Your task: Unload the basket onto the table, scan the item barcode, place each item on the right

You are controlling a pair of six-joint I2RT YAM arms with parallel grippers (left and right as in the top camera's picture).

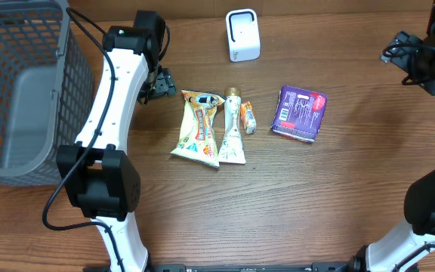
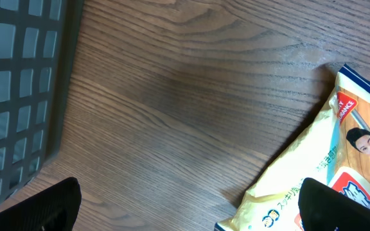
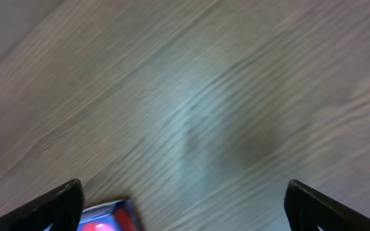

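Fingers: left fingers (image 2: 44, 205) and right fingers (image 3: 50, 208) stand wide apart, empty.
Overhead: left gripper (image 1: 159, 85) just beside the yellow pouch (image 1: 198, 127), whose long axis runs near-to-far; scanner (image 1: 242, 35) beyond; right gripper (image 1: 408, 59) well apart.
Left wrist: pouch lies to the fingers' right, basket (image 2: 18, 96) to their left.
Right wrist: blurred; only a corner of the purple packet (image 3: 108, 217) shows.
Nearer arm: left, I'd say.

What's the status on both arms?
Left gripper open, empty, beside yellow pouch. Right gripper open, empty, off to the side. Tube, small box, purple packet untouched. Nothing blocking white scanner.
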